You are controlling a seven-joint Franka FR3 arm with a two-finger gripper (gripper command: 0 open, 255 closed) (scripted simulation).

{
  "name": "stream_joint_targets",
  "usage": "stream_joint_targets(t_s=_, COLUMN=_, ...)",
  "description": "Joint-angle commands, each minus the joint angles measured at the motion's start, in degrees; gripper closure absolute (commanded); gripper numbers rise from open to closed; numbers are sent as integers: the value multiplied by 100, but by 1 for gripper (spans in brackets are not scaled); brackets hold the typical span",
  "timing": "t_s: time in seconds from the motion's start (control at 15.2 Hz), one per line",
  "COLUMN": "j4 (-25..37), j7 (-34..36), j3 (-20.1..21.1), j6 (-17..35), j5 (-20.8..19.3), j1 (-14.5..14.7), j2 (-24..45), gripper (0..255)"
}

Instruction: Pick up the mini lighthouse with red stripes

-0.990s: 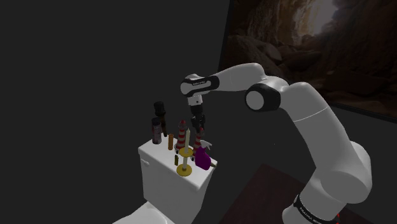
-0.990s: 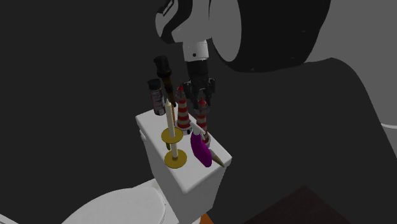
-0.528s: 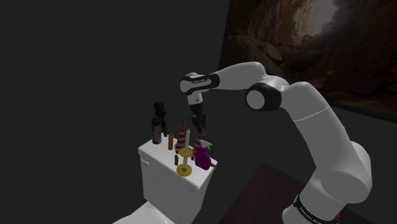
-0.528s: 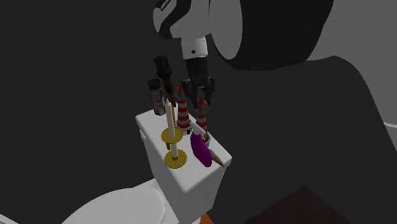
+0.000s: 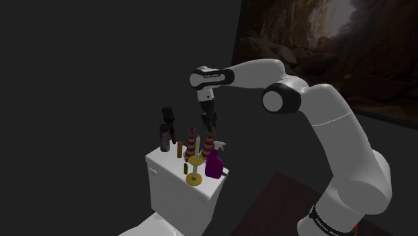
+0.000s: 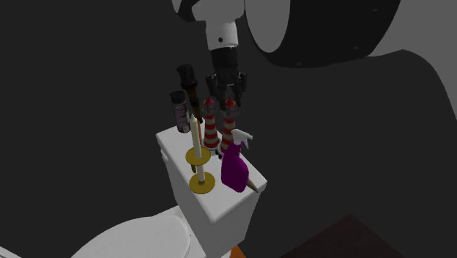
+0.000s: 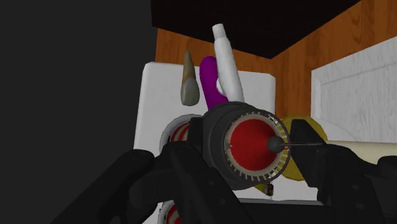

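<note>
We see the gripper [image 6: 228, 95] clenched around the top of the red-striped lighthouse [image 6: 231, 122], near the back edge of the toilet tank lid [image 6: 173, 148]. Its base is hidden behind a purple spray bottle [image 6: 234, 170]. A second striped lighthouse [image 6: 210, 130] stands just beside it.

Striped lighthouse [image 6: 211, 130], red and white: 2.
Purple spray bottle [image 6: 236, 168] with white trigger: 1.
Gold candlestick [image 6: 202, 184]: 1, carrying 1 cream candle [image 6: 194, 135].
Dark bottle [image 6: 178, 111]: 2, one taller than the other.
Beige cone [image 6: 252, 185]: 1.
White toilet tank [image 6: 220, 209] beneath them all: 1.
</note>
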Motion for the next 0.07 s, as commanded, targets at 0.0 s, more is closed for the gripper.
stream_joint_targets(t_s=0.0, j4=67, j7=14, j3=-25, j6=-32, j5=-12, j1=-23, j2=-28, gripper=255)
